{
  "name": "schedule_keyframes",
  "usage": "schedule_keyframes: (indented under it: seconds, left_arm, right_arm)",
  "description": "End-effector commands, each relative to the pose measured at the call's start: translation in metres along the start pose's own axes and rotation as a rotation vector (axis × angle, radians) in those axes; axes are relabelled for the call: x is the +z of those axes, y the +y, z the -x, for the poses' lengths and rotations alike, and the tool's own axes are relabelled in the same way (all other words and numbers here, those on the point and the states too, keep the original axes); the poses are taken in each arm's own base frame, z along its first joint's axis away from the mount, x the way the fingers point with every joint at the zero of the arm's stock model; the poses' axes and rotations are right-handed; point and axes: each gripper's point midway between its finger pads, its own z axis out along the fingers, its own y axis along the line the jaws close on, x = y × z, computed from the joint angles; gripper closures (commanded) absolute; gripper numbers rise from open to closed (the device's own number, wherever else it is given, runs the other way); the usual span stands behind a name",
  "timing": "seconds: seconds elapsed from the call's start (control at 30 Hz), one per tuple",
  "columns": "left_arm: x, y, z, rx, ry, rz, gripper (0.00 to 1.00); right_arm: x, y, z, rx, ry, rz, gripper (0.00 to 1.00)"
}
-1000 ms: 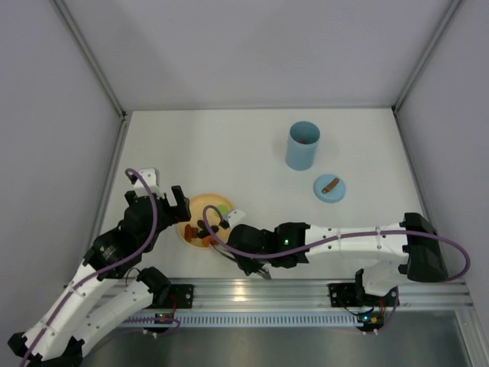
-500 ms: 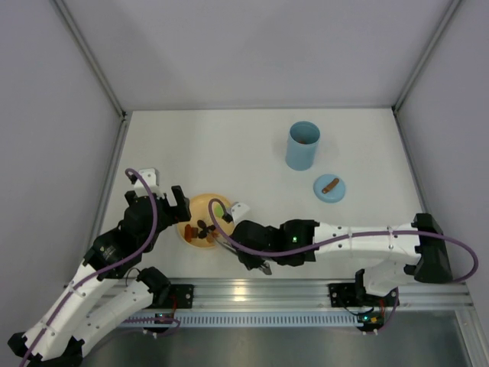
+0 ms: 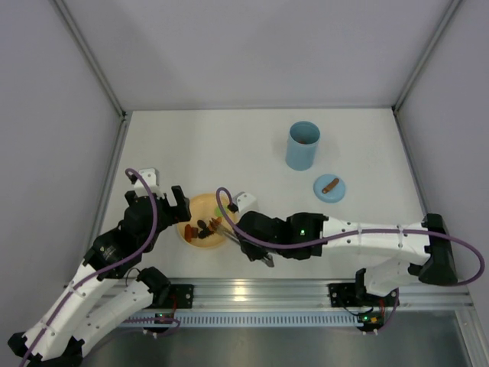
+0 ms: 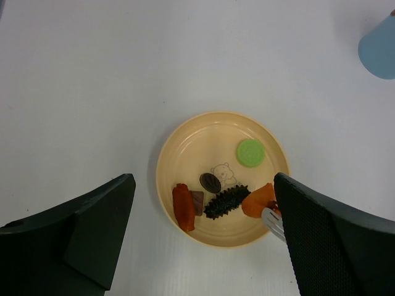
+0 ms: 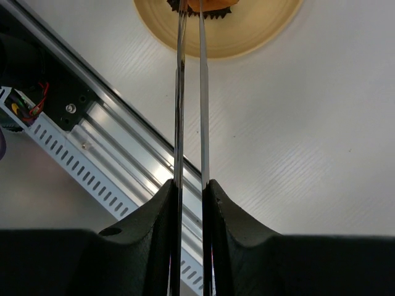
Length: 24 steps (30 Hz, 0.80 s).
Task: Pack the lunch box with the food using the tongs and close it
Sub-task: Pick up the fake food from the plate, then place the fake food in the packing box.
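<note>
2 tongs (image 5: 202,92) tips cut off at frame top, by orange pc (image 4: 259,198).

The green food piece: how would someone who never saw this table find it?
On the white table, look near the front left for the round yellow-orange plate. A small flat green disc lies on it, apart from the orange, brown and spiky black pieces bunched together. It is the only green one.

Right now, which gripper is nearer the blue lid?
Right. The right gripper, squeezing the tongs, sits between plate and lid; the left gripper hovers at the plate's opposite edge.
</note>
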Motion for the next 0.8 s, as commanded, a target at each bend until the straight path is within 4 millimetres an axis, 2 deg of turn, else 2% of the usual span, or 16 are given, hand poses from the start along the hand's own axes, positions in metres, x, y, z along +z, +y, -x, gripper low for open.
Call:
schedule_keyframes:
  seconds: [0.0, 0.17, 0.37, 0.47, 0.57, 0.6, 0.67, 0.77]
  left_arm:
    - [-0.001, -0.001, 0.004, -0.010, -0.019, -0.005, 0.01]
    - [-0.001, -0.001, 0.004, -0.008, -0.017, -0.003, 0.01]
    - [-0.001, -0.001, 0.003, -0.007, -0.015, -0.004, 0.01]
    - [-0.001, -0.001, 0.003, -0.007, -0.015, -0.004, 0.01]
    - [-0.001, -0.001, 0.004, -0.008, -0.017, -0.005, 0.01]
    - [-0.001, -0.002, 0.004, -0.008, -0.017, -0.007, 0.01]
    - [-0.001, -0.001, 0.003, -0.007, -0.015, -0.004, 0.01]
    - [-0.001, -0.001, 0.003, -0.007, -0.015, -0.004, 0.01]
  right_arm:
    - [-0.030, -0.009, 0.045, 0.052, -0.130, 0.009, 0.81]
    - [-0.041, -0.024, 0.062, 0.074, -0.167, -0.007, 0.82]
    - [-0.057, -0.061, 0.087, 0.120, -0.218, -0.058, 0.82]
    - [-0.068, -0.095, 0.105, 0.169, -0.255, -0.118, 0.83]
    - [-0.084, -0.119, 0.118, 0.193, -0.291, -0.161, 0.83]
    - [-0.088, -0.137, 0.124, 0.225, -0.307, -0.198, 0.83]
    - [-0.098, -0.153, 0.132, 0.241, -0.326, -0.229, 0.83]
    - [-0.109, -0.191, 0.142, 0.299, -0.354, -0.306, 0.82]
